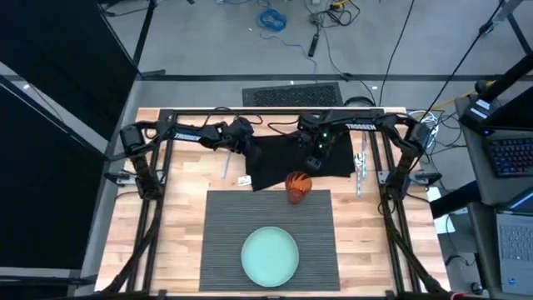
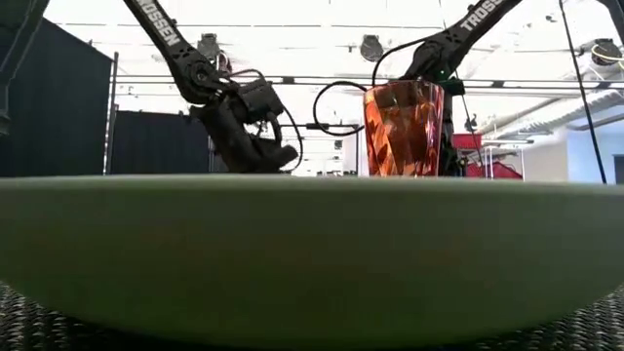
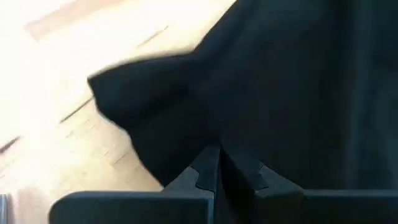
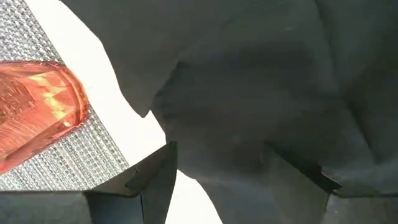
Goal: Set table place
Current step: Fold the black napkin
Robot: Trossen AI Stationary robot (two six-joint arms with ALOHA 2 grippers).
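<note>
The napkin step looks in hand: the left gripper (image 1: 242, 136), fingers pinched on the black napkin (image 1: 287, 162), and the right gripper (image 1: 316, 150), fingers wide above it, work at twelve o'clock of the placemat (image 1: 218, 242). The placemat lies at six o'clock on the worktop (image 1: 179, 217), carrying the plate (image 1: 270, 256) and orange cup (image 1: 298, 187); next the napkin probably needs drawing beside the plate.

The light wooden worktop (image 1: 179, 225) is carrying the ribbed dark grey placemat (image 1: 218, 233), lying at its near middle. Just beyond the placemat's far edge a black napkin (image 1: 275, 160) is spreading over the planks, with silver cutlery (image 1: 360, 171) lying off to the napkin's right.
</note>
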